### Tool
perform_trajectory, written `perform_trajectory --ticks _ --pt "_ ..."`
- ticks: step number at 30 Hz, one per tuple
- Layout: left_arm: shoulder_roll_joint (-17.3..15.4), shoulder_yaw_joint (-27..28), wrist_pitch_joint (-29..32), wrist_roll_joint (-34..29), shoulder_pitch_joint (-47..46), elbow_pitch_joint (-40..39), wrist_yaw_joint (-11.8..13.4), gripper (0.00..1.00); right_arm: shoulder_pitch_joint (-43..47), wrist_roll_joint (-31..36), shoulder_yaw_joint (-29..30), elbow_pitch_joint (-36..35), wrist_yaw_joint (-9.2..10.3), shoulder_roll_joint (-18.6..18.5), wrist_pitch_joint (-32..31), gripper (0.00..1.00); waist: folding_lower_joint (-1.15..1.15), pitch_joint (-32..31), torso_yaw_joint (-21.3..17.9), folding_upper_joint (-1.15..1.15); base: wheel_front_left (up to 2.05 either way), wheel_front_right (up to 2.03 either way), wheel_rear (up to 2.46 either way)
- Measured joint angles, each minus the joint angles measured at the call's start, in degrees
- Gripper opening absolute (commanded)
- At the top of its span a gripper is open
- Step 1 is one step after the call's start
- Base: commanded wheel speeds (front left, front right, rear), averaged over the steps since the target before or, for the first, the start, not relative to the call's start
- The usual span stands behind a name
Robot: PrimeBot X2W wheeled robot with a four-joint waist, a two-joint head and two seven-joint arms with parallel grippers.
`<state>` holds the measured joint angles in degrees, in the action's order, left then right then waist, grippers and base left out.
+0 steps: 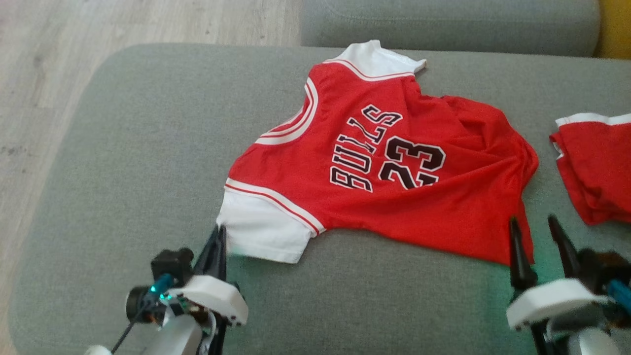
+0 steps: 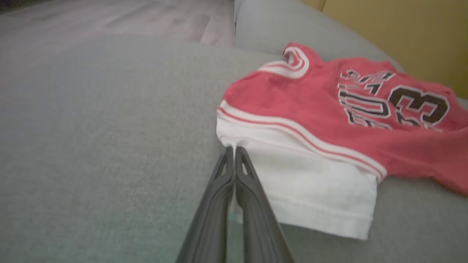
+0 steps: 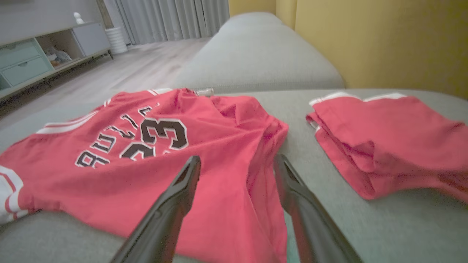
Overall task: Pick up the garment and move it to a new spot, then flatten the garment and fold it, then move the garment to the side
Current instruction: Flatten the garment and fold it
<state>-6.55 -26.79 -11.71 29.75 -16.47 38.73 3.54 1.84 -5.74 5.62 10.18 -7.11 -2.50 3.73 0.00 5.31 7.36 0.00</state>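
Fingers of the left gripper [image 1: 220,230] [image 2: 231,148] pressed together along their whole length, tips right against the near corner of the white sleeve [image 1: 261,236] [image 2: 310,182]; cannot tell about any cloth nipped between them. Ahead and to the right of those tips, the garment [image 1: 394,197] [image 2: 310,106] [image 3: 109,182]: red, lying spread and somewhat wrinkled on the grey sofa cushion [image 1: 123,172], black "BULLS 23" print facing up, neckline just beyond the sleeve. To the left of the left gripper, bare cushion

Fingers of the right gripper [image 1: 532,219] [image 3: 237,157] spread wide, low over the garment's hem corner: left finger above red cloth, right finger above bare cushion just past the cloth's edge, nothing pinched. Off to the right of the right gripper, apart from the garment, a second red piece [image 1: 596,167] [image 3: 384,138], folded, with white trim along its far edge
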Motion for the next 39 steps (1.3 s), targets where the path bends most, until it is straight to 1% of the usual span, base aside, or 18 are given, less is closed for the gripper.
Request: perform_trajectory --ticks 1,6,9,13,19,28,35,36,37,39 --pt "0.0 0.0 0.0 0.0 0.0 0.0 0.0 0.0 0.0 0.0 0.0 0.0 0.0 0.0 0.0 1.0 0.0 0.0 0.0 0.0 0.0 0.0 0.0" --pt "-0.09 1.79 -2.23 -0.25 0.48 -6.61 0.54 0.0 4.07 -0.33 2.82 3.7 0.0 0.04 -2.34 1.0 -0.01 -1.79 0.58 0.0 0.0 0.0 0.0" --pt "-0.16 2.78 -2.56 -1.1 1.64 -10.47 1.0 0.0 4.7 -0.82 2.82 5.8 0.0 0.07 -3.59 1.0 -0.01 -2.51 0.92 0.0 0.0 0.0 0.0" --pt "-0.19 2.78 -2.58 -1.59 3.68 -13.77 1.0 0.0 4.59 -1.25 2.56 7.86 0.0 0.1 -4.24 1.0 -0.01 -2.81 1.32 0.0 0.0 0.0 0.0" --pt "-0.21 2.64 -2.58 -2.15 4.36 -16.64 1.09 0.0 1.99 -3.89 3.01 11.61 0.0 0.1 -4.19 1.0 0.0 -2.3 1.81 0.0 0.0 0.0 0.0" --pt "-0.36 2.21 -2.49 -2.15 4.39 -18.9 1.34 0.0 -2.52 -3.23 4.72 17.92 0.0 0.1 -4.77 1.0 0.0 -1.2 2.41 0.0 0.0 0.0 0.0" --pt "-0.45 1.72 -2.48 -2.15 4.39 -20.11 1.49 0.0 -4.59 -2.77 5.71 20.79 0.0 0.05 -4.67 1.0 -0.01 -0.84 2.68 0.0 0.0 0.0 0.0" --pt "-0.46 1.7 -2.48 -2.15 4.39 -20.31 1.51 0.0 -4.78 -2.79 5.49 21.08 0.0 0.03 -4.67 0.69 0.0 -0.86 2.66 0.0 0.0 0.0 0.0" --pt "-0.48 1.7 -2.49 -2.15 4.38 -20.4 1.51 0.0 -4.84 -2.85 5.13 21.23 0.0 -0.07 -4.68 0.0 0.0 -0.92 2.63 0.0 0.0 0.0 0.0" --pt "-0.63 1.71 -2.49 -2.15 4.38 -20.41 1.55 0.0 -4.83 -3.34 3.99 21.41 0.0 -0.11 -4.68 0.0 0.0 -1.14 2.52 0.0 0.0 0.0 0.0"
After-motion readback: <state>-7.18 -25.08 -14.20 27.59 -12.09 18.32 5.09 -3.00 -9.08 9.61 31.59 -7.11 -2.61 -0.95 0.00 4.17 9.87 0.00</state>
